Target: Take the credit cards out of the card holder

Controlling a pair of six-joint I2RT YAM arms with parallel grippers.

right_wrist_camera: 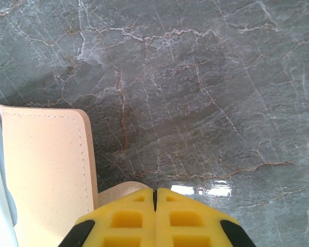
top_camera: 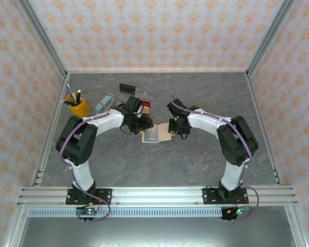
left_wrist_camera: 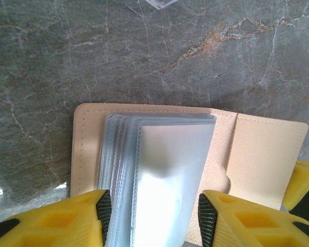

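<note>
The card holder (top_camera: 165, 135) lies open on the table, tan with a stitched edge (left_wrist_camera: 85, 139). Its stack of frosted blue-grey sleeves (left_wrist_camera: 165, 164) stands up between the fingers of my left gripper (left_wrist_camera: 152, 206). That gripper is open: the left pad (left_wrist_camera: 104, 213) is against the stack's edge and the right pad (left_wrist_camera: 206, 218) stands a little off it. No credit cards can be made out through the sleeves. My right gripper (right_wrist_camera: 155, 191) is shut, its tips resting over the small tan closing tab (right_wrist_camera: 116, 189) at the holder's right edge (right_wrist_camera: 46, 164).
Behind the arms sit a yellow cup of pens (top_camera: 78, 105), an upright blue-grey block (top_camera: 104, 103), a clear plastic tray (top_camera: 144, 103) and a dark flat rectangle (top_camera: 126, 88). Grey marble tabletop (top_camera: 206, 164) spreads to the front and right.
</note>
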